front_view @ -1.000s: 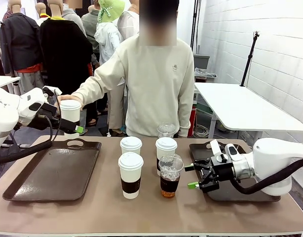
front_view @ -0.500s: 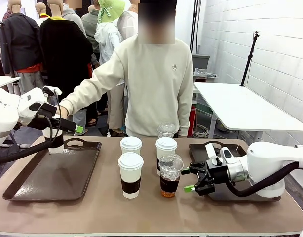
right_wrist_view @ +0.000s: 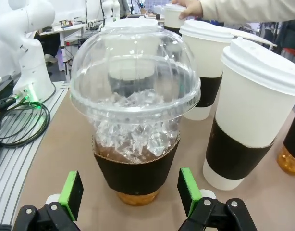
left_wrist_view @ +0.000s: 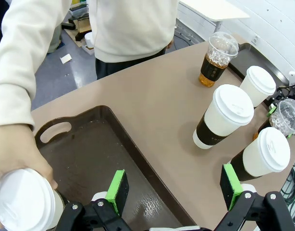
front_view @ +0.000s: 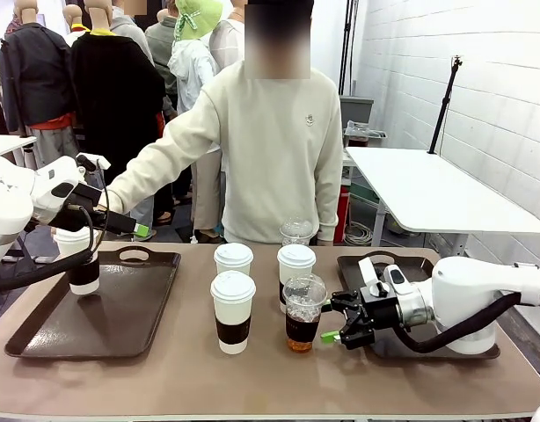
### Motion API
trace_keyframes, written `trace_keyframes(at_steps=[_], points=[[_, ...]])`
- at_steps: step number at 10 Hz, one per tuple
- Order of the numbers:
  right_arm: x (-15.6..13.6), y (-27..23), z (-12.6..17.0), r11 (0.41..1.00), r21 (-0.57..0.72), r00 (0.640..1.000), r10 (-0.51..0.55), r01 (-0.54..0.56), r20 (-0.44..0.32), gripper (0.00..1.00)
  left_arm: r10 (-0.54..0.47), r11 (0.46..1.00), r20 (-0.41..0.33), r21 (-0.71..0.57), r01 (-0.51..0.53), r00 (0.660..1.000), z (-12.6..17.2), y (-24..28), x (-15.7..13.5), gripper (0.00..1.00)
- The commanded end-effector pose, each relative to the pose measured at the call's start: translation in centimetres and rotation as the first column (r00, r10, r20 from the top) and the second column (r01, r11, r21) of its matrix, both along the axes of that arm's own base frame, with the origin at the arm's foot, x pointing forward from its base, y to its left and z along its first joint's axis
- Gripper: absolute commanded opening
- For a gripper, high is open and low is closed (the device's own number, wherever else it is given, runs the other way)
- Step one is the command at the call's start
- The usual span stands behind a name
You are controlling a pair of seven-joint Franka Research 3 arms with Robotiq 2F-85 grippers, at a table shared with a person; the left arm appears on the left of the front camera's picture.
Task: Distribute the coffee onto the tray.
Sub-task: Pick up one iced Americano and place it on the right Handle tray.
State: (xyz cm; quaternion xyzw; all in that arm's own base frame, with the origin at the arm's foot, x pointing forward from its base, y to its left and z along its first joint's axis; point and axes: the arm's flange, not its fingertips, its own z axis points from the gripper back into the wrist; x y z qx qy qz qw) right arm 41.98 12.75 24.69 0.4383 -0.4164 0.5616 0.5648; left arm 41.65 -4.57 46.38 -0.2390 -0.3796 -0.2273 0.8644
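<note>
Coffee: 3 white lidded cups (front_view: 233, 309) & 2 iced cups (front_view: 302, 312) stood mid-table; person's hand (left_wrist_view: 13, 149) clasped 4th cup (left_wrist_view: 22, 202) at left tray (front_view: 120, 308). Right gripper (front_view: 330, 320) gaped beside one iced cup; left gripper (left_wrist_view: 174, 185) spread, empty.

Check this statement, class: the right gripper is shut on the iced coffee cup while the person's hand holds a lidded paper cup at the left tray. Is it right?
No. The right gripper is open: the right wrist view shows its green pads apart on either side of the iced coffee cup, not gripping it. The person's hand does hold a lidded paper cup at the left tray.
</note>
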Motion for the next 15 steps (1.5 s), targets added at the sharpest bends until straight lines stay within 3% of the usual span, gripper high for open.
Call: trace_keyframes(at_steps=[1,9,15], points=[[0.6,1.0,-0.1,1.000,-0.005,1.000,-0.016,0.016,-0.002,1.00,-0.006,1.000,-0.003,0.016,0.006,1.000,0.3,0.2,0.0,1.00],[1.3,3.0,-0.1,0.999,0.004,0.999,0.036,-0.036,-0.032,1.00,-0.006,1.000,-0.003,0.016,0.006,1.000,0.3,0.2,0.0,1.00],[1.8,4.2,-0.6,0.998,0.008,0.993,0.062,-0.061,-0.099,1.00,-0.006,1.000,-0.003,0.016,0.006,1.000,0.3,0.2,0.0,1.00]])
